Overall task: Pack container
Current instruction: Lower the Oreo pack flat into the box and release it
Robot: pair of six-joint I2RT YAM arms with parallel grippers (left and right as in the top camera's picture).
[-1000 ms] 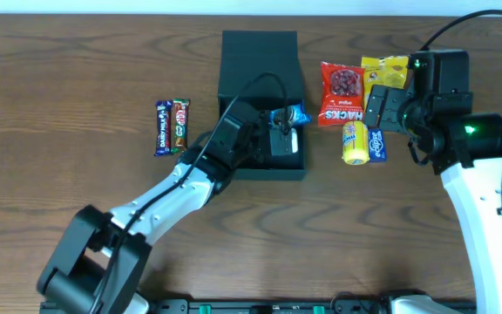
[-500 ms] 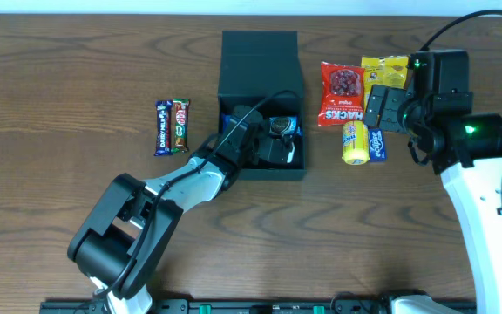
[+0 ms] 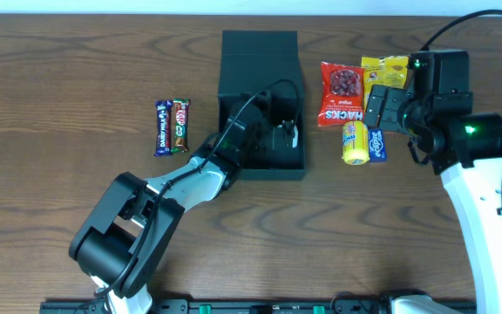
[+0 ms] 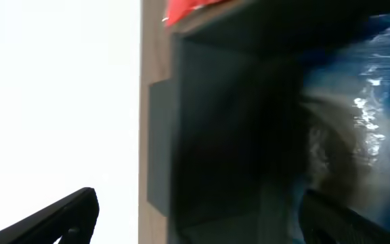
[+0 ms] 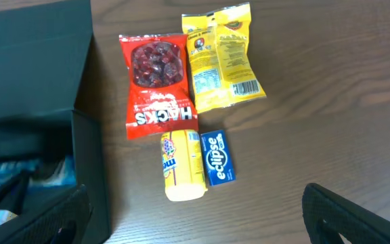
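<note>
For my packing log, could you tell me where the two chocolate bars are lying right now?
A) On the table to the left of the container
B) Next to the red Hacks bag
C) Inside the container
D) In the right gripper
A: the chocolate bars lie side by side on the table, left of the container and apart from it.

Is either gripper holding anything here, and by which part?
Right gripper: nothing. Left gripper, down in the container, looks open too; the blurred blue packet seems not gripped.
</note>
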